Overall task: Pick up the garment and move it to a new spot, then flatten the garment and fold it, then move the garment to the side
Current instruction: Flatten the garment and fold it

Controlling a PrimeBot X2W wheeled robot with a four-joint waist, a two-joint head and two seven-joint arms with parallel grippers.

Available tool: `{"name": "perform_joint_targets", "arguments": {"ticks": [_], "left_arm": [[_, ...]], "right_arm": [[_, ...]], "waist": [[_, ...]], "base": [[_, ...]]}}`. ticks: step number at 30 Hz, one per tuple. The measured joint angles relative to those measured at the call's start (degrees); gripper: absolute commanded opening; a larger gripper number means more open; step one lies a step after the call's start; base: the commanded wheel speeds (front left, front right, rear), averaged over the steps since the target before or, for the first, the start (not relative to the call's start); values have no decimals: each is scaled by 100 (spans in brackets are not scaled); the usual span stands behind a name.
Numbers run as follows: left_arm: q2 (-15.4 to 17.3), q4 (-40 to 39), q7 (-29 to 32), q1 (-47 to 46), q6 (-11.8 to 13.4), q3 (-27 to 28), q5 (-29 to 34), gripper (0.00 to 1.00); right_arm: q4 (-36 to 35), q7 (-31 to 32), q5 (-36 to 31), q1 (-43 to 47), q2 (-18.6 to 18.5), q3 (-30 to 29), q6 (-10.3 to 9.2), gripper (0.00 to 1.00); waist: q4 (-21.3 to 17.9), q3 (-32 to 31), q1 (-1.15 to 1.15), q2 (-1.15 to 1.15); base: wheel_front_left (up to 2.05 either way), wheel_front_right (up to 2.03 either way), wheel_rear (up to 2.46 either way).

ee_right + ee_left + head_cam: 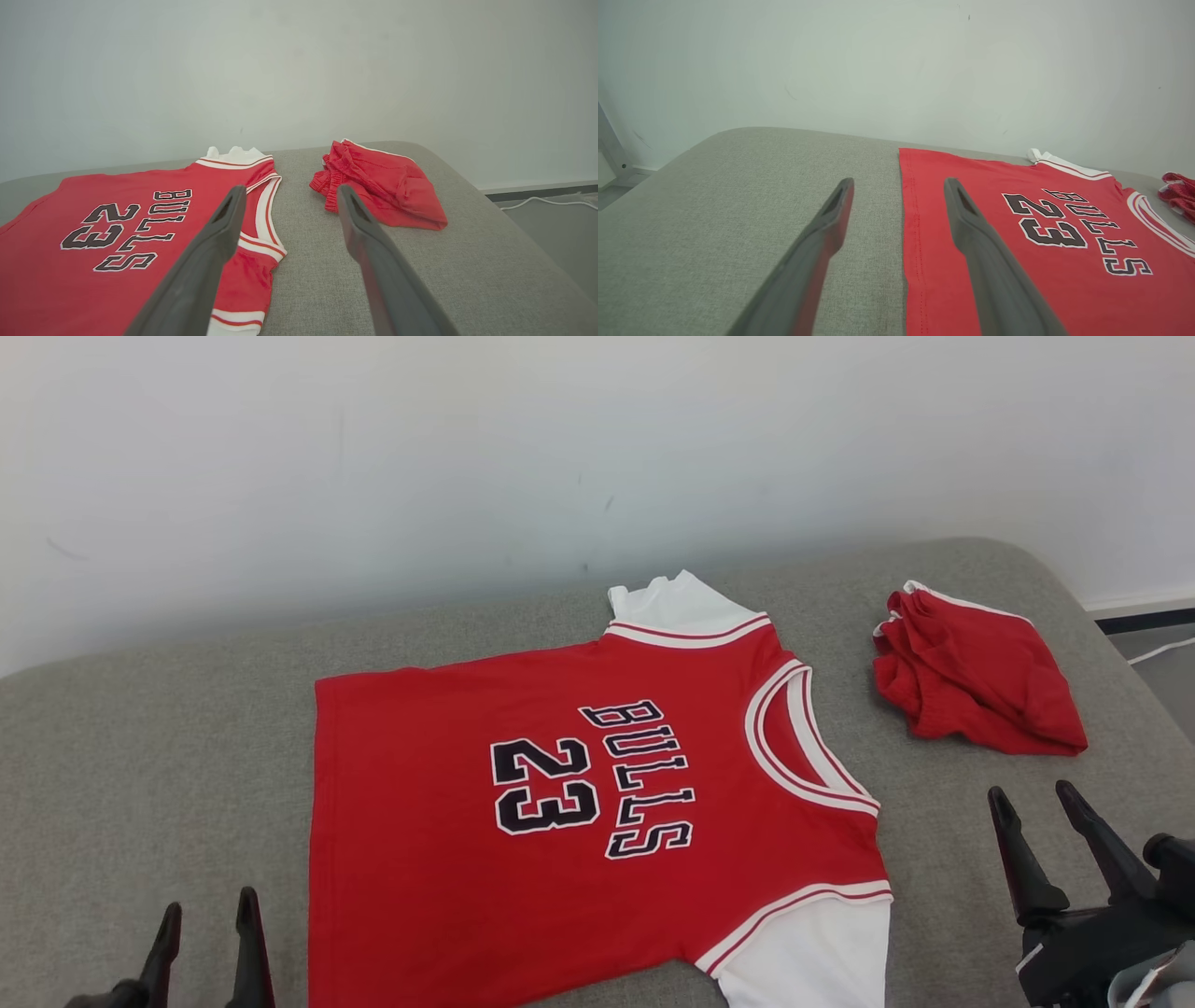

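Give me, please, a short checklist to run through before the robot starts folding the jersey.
1. The jersey lies spread out, print up: ok.
2. Its far white sleeve is smoothed: not ok, it looks bunched.
3. Its near white sleeve lies fully on the grey surface: cannot tell, the head view cuts it off.
4. The left pincer is open and empty: ok.
5. The right pincer is open and empty: ok.
6. The red shorts lie apart from the jersey: ok.

Crumpled red shorts [976, 677] lie on grey cushion [140, 756].
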Motion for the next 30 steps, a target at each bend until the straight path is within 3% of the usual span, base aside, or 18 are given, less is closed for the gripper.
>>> {"name": "perform_joint_targets", "arguments": {"ticks": [7, 17, 30], "left_arm": [[-281, 52, -2, 210, 0, 264, 622, 100], [-550, 7, 49, 219, 0, 442, 1034, 100], [-669, -138, 355, 319, 0, 482, 1343, 100]], "right_arm": [[66, -4, -323, 142, 358, -292, 0, 100], [33, -4, -652, 298, 476, -407, 0, 100], [65, -5, -896, 340, 638, -555, 0, 100]], "waist": [[-1, -6, -1, 0], [57, 8, 0, 0], [104, 24, 0, 0]], "base": [[0, 0, 0], [0, 0, 0], [0, 0, 0]]}}
